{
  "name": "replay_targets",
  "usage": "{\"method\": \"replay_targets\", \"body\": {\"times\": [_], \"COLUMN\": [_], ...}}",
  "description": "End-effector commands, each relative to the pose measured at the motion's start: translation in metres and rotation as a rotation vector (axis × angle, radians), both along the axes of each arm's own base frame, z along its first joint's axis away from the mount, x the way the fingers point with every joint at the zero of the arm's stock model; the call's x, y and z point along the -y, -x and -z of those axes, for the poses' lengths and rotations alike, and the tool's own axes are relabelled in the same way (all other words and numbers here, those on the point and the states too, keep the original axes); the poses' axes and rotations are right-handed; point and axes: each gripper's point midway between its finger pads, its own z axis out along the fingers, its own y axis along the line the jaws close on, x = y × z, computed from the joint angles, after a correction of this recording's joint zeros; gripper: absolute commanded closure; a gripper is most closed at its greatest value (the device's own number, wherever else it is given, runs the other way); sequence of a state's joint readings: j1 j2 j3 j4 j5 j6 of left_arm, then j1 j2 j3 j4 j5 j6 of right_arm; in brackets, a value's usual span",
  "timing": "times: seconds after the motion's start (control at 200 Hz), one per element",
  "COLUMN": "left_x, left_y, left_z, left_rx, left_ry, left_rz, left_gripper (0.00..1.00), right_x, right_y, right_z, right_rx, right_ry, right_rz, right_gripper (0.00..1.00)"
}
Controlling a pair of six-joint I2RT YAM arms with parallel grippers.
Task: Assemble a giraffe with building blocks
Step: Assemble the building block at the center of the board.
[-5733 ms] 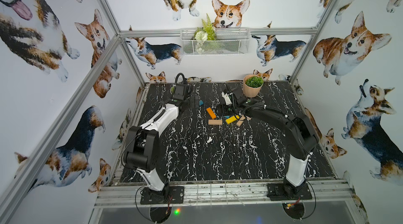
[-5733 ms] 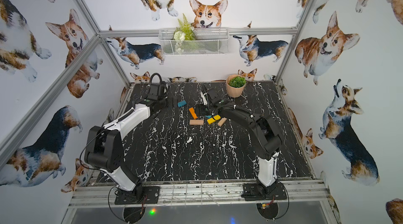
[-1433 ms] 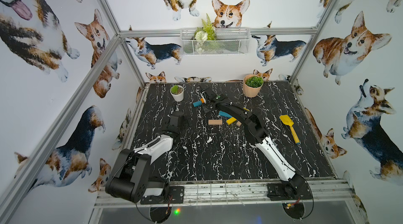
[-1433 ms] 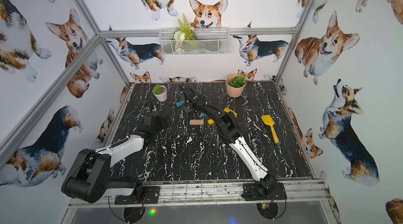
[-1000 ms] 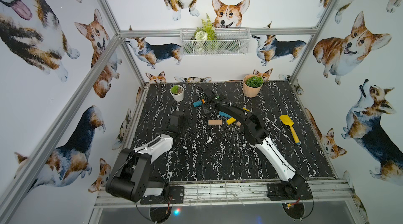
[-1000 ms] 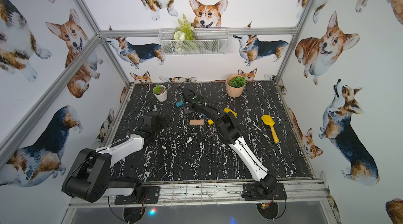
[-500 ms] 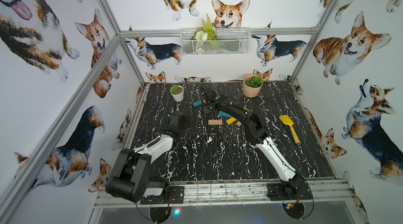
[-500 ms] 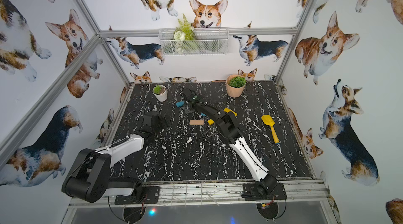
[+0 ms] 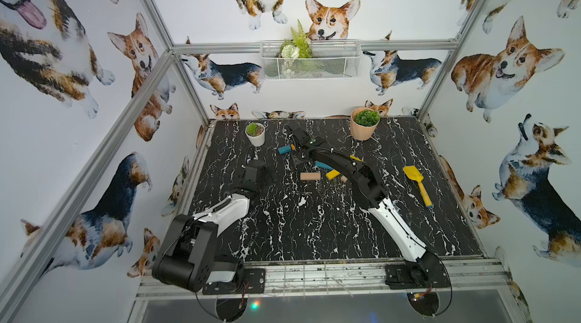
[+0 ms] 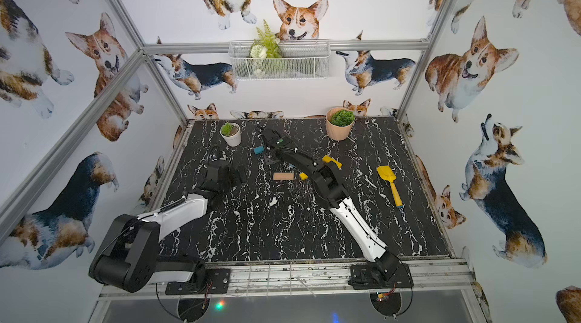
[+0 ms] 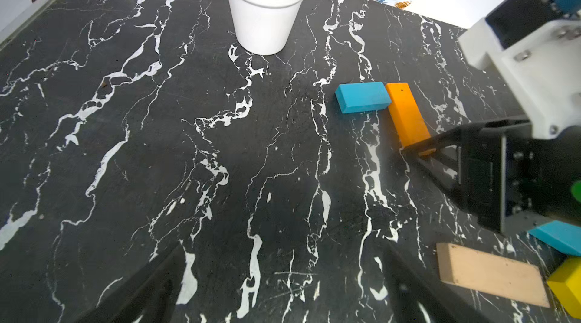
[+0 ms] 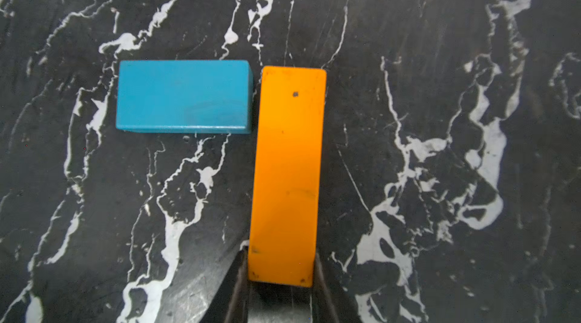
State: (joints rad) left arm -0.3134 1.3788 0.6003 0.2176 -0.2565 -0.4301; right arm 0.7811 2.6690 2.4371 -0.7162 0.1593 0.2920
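My right gripper (image 12: 281, 261) is shut on the near end of an orange block (image 12: 287, 173) that lies flat on the black marble table (image 9: 314, 227). A teal block (image 12: 184, 96) lies crosswise beside its far end with a thin gap, and the two make an L. Both show in a top view, teal (image 9: 284, 149) and orange (image 9: 292, 147). A tan block (image 9: 310, 176), a yellow one (image 9: 333, 174) and another teal one (image 9: 323, 166) lie loose by the right arm. My left gripper (image 11: 279, 299) stands open and empty over bare table at the left (image 9: 267, 175).
A white plant pot (image 9: 255, 134) stands at the back left. A terracotta pot (image 9: 363, 125) is at the back right. A yellow toy shovel (image 9: 416, 181) lies to the right. A wire basket (image 9: 309, 59) hangs on the back wall.
Nothing moves in the last second. Since the earliest frames the left arm has pulled back, and the right arm has carried the orange block to beside the teal one.
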Motion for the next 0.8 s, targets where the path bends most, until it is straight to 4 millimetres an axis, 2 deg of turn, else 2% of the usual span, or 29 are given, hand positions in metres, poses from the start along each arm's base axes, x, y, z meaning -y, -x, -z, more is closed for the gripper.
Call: {"method": "replay_targets", "body": {"times": [0.0,0.791], "left_x": [0.0004,-0.0005], "left_y": [-0.0019,-0.0017], "left_z": [-0.0046,-0.0062], "left_rx": [0.015,0.020], "left_ry": [0.005,-0.001], "left_rz": [0.003,0.002], "left_gripper": [0.00,0.00], "right_x": [0.0068,0.0028], "right_y": [0.0156,0.0156], "right_z": [0.0159,0.0190], "right_rx": [-0.070,-0.067], "right_ry": [0.049,0.060], "right_rz": [-0.029,-0.073], "right_gripper": [0.79,0.80]}}
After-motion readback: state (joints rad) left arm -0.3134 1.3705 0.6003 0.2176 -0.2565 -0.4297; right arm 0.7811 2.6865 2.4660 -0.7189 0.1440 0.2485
